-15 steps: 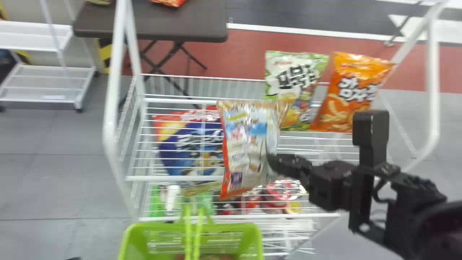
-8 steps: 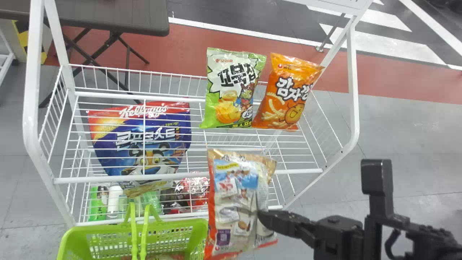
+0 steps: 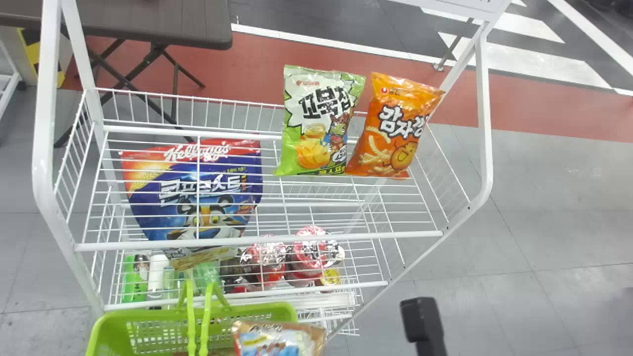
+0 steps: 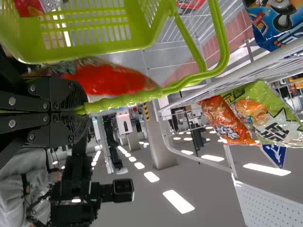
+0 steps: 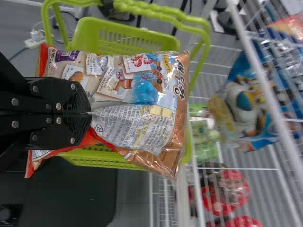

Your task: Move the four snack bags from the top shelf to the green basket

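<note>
Passable over the top shelf (image 3: 257, 240), left and near; blocked far right by two snack bags (image 3: 319, 126), at both ends by posts (image 3: 44, 99), above the green basket (image 3: 106, 321) by handles (image 3: 191, 321) and a third bag (image 3: 277, 341).

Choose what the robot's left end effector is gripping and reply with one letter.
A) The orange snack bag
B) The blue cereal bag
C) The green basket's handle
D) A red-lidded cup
C: the left end effector is closed on the green basket's handle in the left wrist view.

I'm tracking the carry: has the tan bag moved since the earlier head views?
Yes: the tan bag moved down and left, toward the basket.
</note>
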You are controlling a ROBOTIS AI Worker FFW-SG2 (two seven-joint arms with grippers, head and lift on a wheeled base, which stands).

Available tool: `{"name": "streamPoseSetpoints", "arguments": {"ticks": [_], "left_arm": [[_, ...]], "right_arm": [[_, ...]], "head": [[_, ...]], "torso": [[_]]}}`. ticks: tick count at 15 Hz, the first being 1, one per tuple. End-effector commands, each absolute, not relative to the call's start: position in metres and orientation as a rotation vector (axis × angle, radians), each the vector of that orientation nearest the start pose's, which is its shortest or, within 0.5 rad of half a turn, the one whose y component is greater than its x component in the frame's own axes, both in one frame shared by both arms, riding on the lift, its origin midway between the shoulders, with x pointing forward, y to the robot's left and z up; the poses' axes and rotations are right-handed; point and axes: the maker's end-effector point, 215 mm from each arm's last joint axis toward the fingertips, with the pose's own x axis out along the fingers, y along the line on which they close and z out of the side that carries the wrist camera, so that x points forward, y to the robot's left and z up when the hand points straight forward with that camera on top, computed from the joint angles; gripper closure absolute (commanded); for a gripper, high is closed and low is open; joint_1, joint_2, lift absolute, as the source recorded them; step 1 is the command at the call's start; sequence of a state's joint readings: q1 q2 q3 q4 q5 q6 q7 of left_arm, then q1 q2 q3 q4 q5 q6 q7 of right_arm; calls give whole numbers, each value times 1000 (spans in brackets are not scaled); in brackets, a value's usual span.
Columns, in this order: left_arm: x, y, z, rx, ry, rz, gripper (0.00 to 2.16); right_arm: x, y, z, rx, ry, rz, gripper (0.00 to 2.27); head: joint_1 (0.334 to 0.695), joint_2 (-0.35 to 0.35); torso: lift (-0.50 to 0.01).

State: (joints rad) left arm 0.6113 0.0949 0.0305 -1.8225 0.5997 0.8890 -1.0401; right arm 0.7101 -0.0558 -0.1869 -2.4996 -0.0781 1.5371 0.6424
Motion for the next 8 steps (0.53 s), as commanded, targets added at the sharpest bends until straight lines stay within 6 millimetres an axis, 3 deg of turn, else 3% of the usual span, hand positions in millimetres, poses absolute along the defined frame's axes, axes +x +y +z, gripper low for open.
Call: {"name": "streamPoseSetpoints", "arguments": {"ticks": [1, 5, 8], "left_arm": [[185, 27, -481, -1112, 843, -1014, 1663], [184, 26, -481, -1111, 845, -1015, 1663], [183, 25, -481, -1110, 845, -1019, 1663]], "right_arm": [[179, -156, -512, 377, 1232, 459, 2219], [205, -126, -528, 342, 1172, 522, 2219], [239, -108, -521, 306, 1017, 551, 2219]], "head": [[695, -350], [695, -350], [695, -329]], "torso": [[0], [0], [0]]}}
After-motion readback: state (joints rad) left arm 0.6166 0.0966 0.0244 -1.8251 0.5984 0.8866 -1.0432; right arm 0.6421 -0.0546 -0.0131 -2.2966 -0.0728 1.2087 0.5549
